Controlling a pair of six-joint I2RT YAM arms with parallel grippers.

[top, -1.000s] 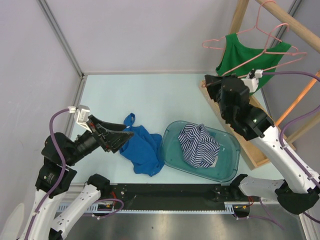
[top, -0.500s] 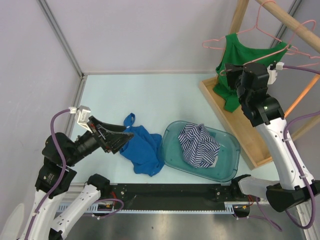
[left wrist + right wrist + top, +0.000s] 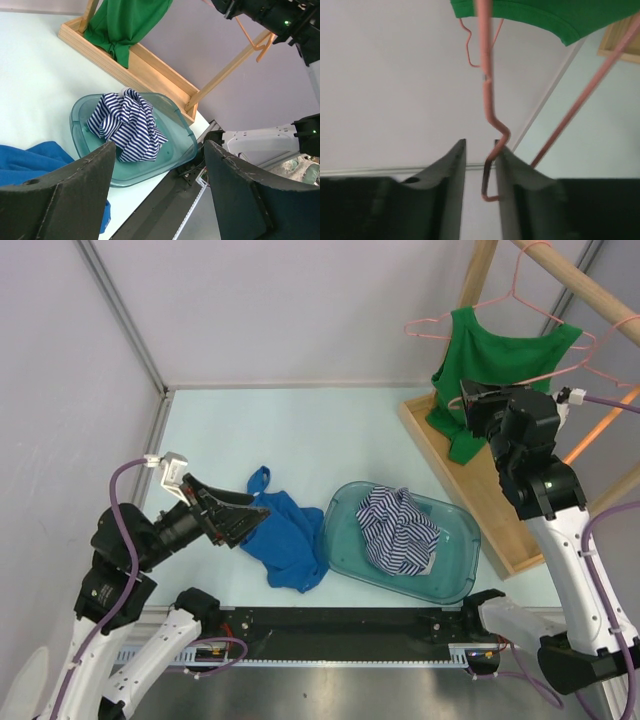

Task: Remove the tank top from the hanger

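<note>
The green tank top (image 3: 497,358) hangs on a pink wire hanger (image 3: 436,324) from the wooden rail (image 3: 585,292) at the back right. It also shows in the left wrist view (image 3: 125,25) and the right wrist view (image 3: 535,12). My right gripper (image 3: 468,396) is raised beside the tank top's lower part. In its wrist view (image 3: 480,147) the jaws stand narrowly apart, and a bent end of the hanger wire (image 3: 488,80) sits between them against the right finger. My left gripper (image 3: 255,508) is open and empty, high over the blue garment (image 3: 290,540).
A teal basin (image 3: 340,540) at front centre holds a blue-and-white striped garment (image 3: 400,525). The rack's wooden base tray (image 3: 505,525) lies on the right, with slanted wooden posts (image 3: 590,445) behind my right arm. Grey walls close the back and left.
My right arm has swung to the right, from over the base tray to the hanger by the tank top. My left arm has barely moved.
</note>
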